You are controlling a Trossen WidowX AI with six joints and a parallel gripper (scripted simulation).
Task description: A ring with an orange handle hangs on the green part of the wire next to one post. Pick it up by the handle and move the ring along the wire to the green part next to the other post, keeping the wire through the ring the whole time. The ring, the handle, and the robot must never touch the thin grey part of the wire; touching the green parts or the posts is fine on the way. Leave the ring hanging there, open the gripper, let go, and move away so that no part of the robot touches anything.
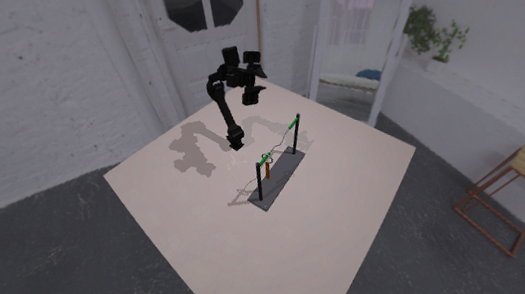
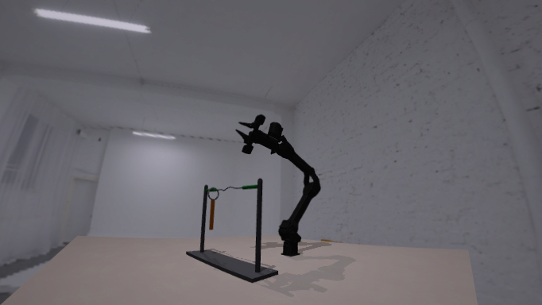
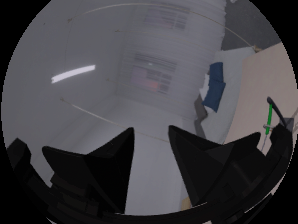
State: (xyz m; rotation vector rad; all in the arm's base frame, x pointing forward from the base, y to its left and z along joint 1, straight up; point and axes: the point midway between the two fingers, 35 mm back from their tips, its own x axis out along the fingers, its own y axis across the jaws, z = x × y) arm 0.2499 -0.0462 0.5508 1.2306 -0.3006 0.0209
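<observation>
So my gripper (image 2: 243, 129) is up high, jaws half-closed on nothing. Orange handle (image 2: 211, 214) hangs vertical, well below.

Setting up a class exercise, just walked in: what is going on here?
A black arm reaches high above a wire frame, its claw partly closed and holding nothing. The ring with its orange handle hangs untouched on the green wire section beside one post. Nothing has been picked up yet.

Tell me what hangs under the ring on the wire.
Under the ring, the orange handle hangs straight down beside the post, free of the raised gripper. How handle and ring join is too small to see.
</observation>
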